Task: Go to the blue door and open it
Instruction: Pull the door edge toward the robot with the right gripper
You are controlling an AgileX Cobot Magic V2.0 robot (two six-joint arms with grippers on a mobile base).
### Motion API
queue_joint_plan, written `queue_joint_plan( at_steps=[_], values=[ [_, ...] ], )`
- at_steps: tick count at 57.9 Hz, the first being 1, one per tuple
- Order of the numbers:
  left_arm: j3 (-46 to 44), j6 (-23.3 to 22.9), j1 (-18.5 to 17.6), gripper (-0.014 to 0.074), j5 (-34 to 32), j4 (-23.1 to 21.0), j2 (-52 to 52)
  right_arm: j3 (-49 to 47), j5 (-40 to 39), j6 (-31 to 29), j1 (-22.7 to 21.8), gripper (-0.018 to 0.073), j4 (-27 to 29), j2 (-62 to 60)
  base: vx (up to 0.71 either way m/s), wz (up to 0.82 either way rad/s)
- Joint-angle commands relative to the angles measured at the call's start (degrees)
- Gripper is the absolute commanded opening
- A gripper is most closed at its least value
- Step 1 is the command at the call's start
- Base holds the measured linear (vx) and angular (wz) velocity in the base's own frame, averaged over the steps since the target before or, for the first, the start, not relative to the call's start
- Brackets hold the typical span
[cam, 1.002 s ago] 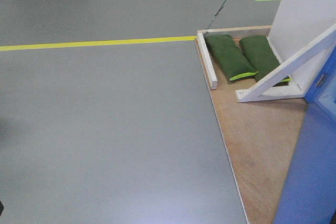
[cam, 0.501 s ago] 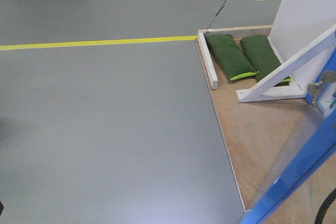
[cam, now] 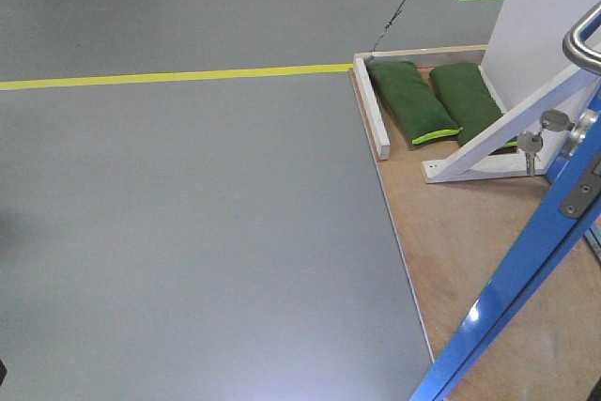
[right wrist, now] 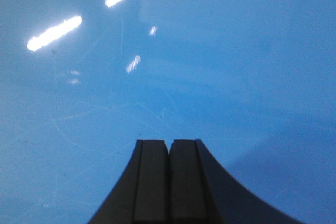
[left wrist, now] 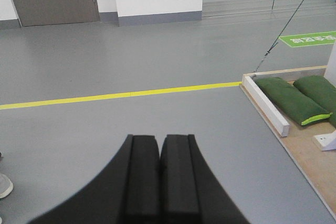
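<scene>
Opening step: the tall glossy blue door (cam: pixel 507 298) stands ajar. Right claw (right wrist: pixel 169 182), closed and empty, faces its panel; left claw (left wrist: pixel 159 182) likewise closed. Next: probably push wider.

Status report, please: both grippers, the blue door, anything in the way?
Left gripper shut, empty, over grey floor. Right gripper shut, empty, facing blue door. Door edge-on, apparently open. Green sandbags, white brace near it.
</scene>
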Motion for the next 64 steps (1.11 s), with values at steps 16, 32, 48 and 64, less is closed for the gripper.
queue_joint_plan(
  at_steps=[16, 32, 48, 64],
  values=[
    [-1.49, -0.39, -0.36, 0.0073, -4.85, -0.12, -0.74, -1.47, 1.84, -0.61, 4.7, 0.0012, 4.01, 1.09, 0.0, 0.0],
    [-1.49, -0.39, -0.36, 0.0073, -4.85, -0.12, -0.74, -1.47, 1.65, -0.61, 11.2, 0.0012, 3.95, 3.37, 0.0, 0.0],
    [-1.49, -0.39, -0.36, 0.0073, -4.85, -0.12, -0.74, -1.47, -7.62, -0.61, 18.36, 0.0012, 1.41, 3.78, 0.0, 0.0],
    [-1.49, -0.39, -0.36, 0.0073, -4.85, -0.12, -0.74, -1.47, -19.4, -1.15, 25.97, 0.0012, -4.33, 4.47, 0.0, 0.0]
  ],
)
